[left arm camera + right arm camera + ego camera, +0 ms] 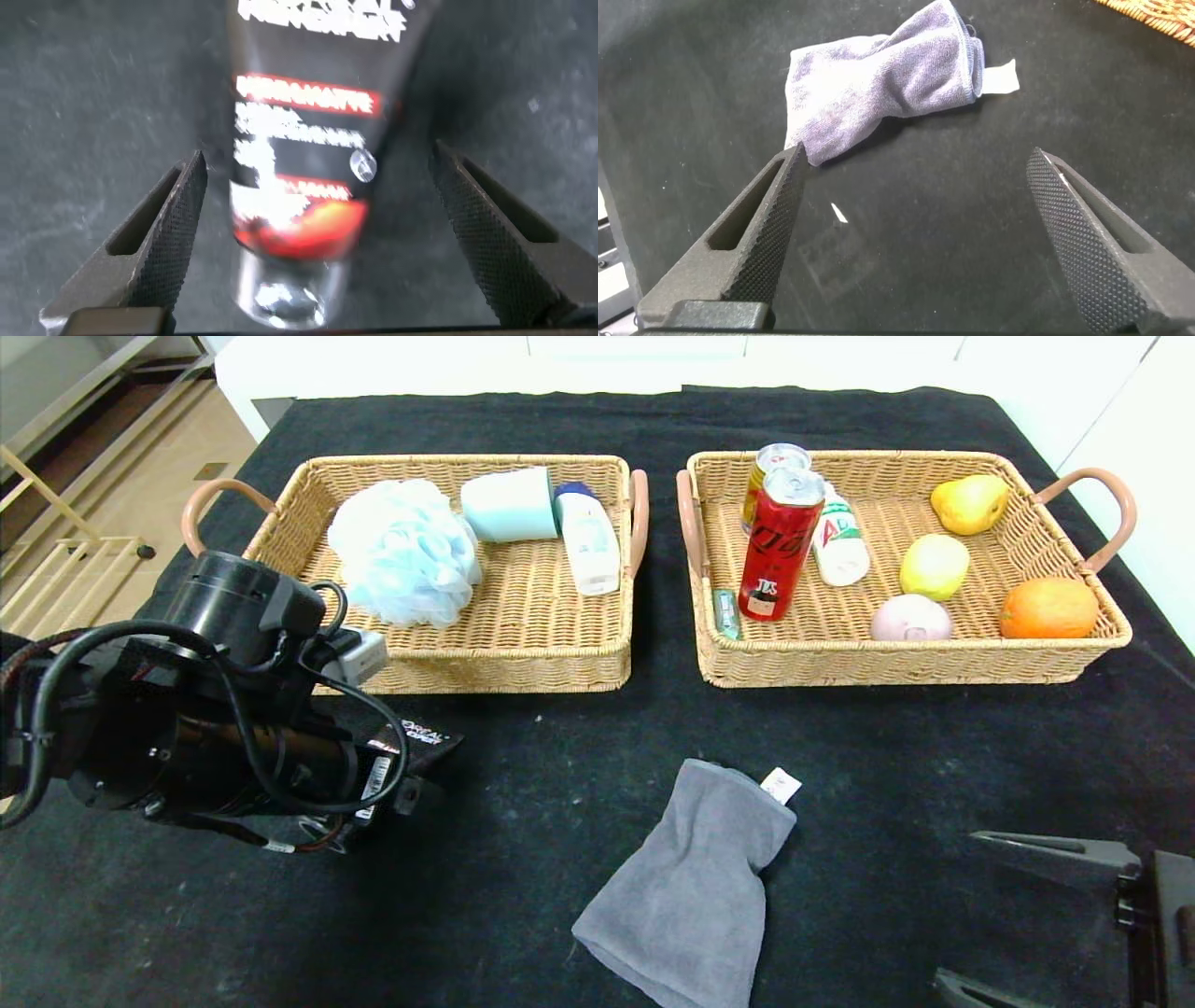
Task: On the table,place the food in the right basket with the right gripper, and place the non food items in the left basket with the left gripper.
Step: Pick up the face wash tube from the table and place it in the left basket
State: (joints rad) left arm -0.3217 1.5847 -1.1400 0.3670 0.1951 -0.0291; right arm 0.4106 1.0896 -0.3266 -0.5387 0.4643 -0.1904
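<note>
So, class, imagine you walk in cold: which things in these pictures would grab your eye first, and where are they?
Probably the red can standing upright in the right basket, beside the fruit, and the pale blue bath pouf in the left basket. Next comes the grey towel lying crumpled on the black table. At the near left, the open left gripper straddles a black tube.

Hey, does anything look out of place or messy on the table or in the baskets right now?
Slightly. The grey cloth lies crumpled on the table, outside both baskets. A black tube also lies on the table, between the open left gripper's fingers. Nothing looks spilled or damaged.
</note>
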